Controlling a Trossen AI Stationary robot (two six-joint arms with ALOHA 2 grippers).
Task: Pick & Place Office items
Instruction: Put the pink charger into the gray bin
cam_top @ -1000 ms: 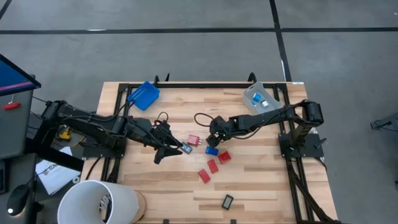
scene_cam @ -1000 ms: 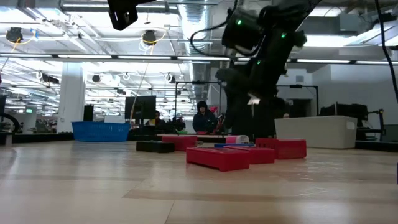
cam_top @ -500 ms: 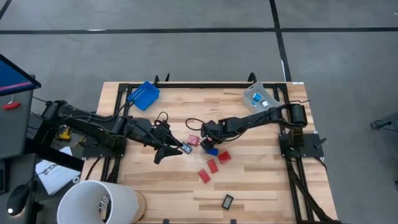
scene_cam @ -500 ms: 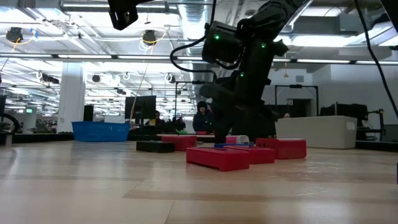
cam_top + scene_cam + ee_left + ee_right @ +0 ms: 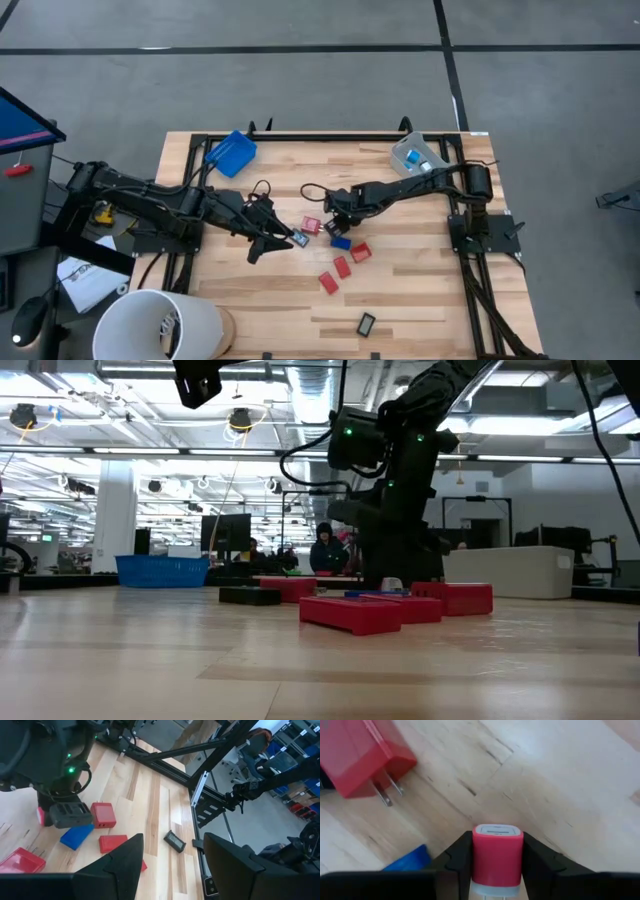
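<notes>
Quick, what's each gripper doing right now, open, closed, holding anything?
Left gripper: open, holding nothing, fingers spread above the table.
Right gripper: closed on a red charger block, near the middle of the table.

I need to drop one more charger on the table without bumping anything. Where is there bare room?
Bare wood lies between the blue tray and the clear bin, and near the black rectangle. The middle is crowded: the left gripper, the right gripper gripping a red charger, and other red blocks.

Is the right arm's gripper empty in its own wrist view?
No: the right gripper has its jaws closed on a red charger block.
</notes>
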